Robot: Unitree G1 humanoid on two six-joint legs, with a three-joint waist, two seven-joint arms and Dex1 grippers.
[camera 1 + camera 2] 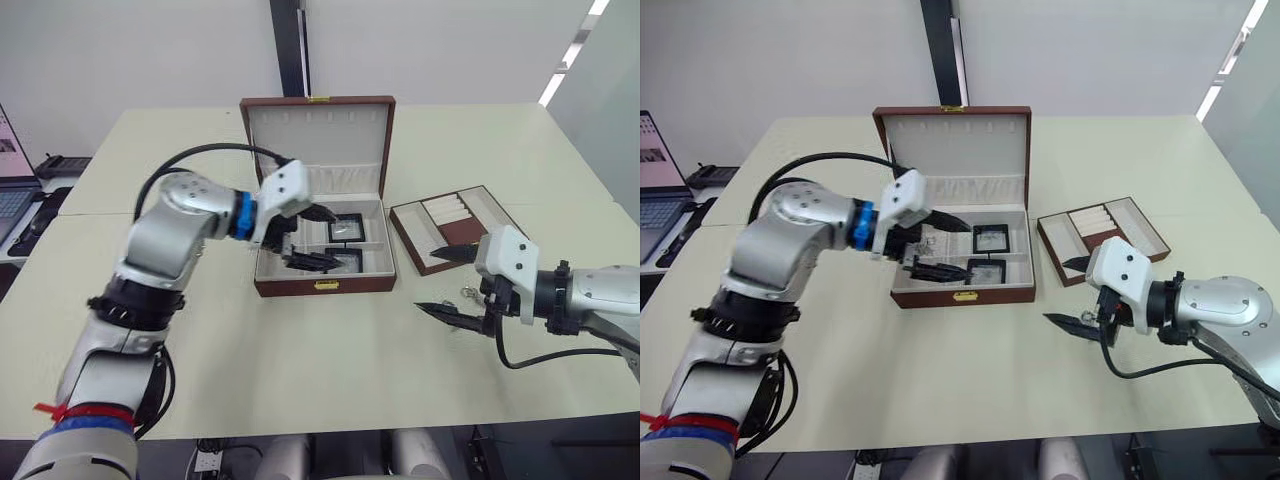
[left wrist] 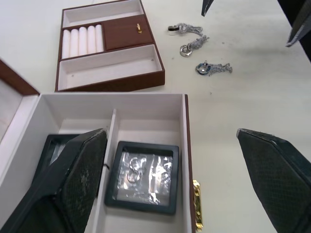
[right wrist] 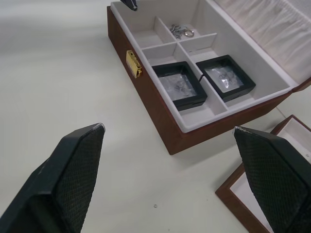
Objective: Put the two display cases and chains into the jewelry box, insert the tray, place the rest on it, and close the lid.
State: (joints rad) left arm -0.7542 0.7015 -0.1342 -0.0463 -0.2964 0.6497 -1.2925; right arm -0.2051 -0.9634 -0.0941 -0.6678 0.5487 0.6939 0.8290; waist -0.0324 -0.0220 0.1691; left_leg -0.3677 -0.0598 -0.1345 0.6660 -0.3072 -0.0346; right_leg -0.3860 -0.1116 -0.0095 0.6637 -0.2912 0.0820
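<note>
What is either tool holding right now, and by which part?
Nothing. The left tool hangs open over the box; the right tool is open above the table.

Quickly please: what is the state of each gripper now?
Left gripper: open, holding nothing, over the jewelry box.
Right gripper: open, holding nothing.

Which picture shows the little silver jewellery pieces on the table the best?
The left wrist view: three silvery pieces lie clear on the bare table beside the tray, loops and chains visible. In the head views they are a faint glint by the right gripper, partly hidden. The right wrist view looks at the jewelry box instead.
</note>
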